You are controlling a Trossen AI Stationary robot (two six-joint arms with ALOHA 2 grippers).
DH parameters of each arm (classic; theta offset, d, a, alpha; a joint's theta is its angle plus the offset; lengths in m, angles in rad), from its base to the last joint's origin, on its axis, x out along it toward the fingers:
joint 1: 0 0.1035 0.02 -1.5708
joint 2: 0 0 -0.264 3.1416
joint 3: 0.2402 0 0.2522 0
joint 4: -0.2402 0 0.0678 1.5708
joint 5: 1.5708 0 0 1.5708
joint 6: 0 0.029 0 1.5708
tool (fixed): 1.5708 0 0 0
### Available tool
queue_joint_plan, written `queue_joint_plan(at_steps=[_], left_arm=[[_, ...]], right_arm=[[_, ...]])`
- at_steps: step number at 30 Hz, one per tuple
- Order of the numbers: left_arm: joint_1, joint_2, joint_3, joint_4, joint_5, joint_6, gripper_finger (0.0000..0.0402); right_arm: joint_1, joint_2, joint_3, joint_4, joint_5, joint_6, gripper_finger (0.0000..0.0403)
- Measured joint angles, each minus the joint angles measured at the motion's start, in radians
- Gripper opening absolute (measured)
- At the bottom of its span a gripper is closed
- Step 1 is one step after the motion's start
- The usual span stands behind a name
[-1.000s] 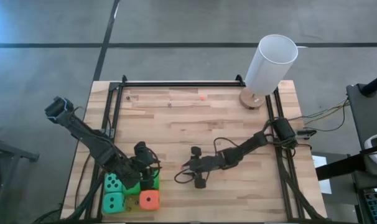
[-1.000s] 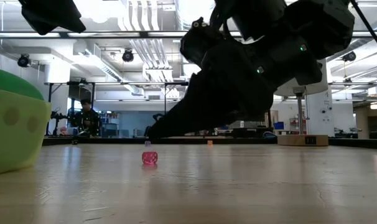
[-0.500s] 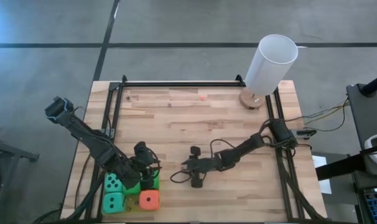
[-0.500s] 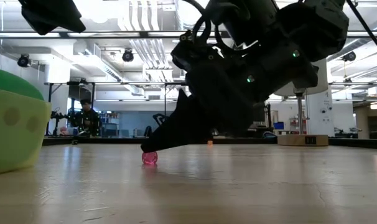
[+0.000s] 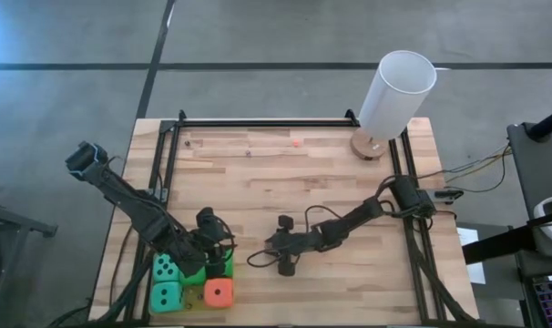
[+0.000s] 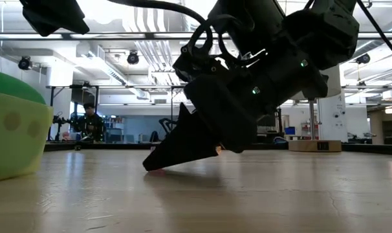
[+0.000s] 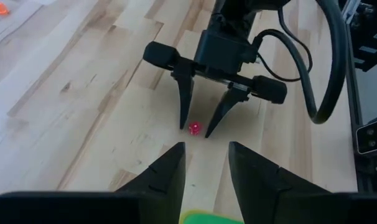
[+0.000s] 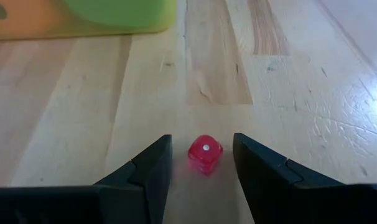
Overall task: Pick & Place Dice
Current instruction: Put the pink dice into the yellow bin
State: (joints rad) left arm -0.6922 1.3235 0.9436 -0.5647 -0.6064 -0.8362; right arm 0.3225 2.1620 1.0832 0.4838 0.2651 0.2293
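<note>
Right gripper (image 8: 201,163) low over mid-table toward the near edge, jaws open and empty astride a tiny red die (image 8: 204,153); close squarely, centred, tips at the wood, so it doesn't squirt out; left gripper (image 7: 205,163) part-open, empty, above the big dice (image 5: 192,284).
</note>
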Motion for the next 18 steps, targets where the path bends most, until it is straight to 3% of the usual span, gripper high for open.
queue_joint_plan(at_steps=[6, 18], left_arm=[[0.000, 0.000, 0.000, 0.000, 0.000, 0.002, 0.0123], [0.000, 0.000, 0.000, 0.000, 0.000, 0.002, 0.0127]], right_arm=[[0.000, -0.003, -0.003, -0.009, 0.000, -0.001, 0.0143], [0.000, -0.005, -0.003, -0.009, 0.000, -0.010, 0.0056]])
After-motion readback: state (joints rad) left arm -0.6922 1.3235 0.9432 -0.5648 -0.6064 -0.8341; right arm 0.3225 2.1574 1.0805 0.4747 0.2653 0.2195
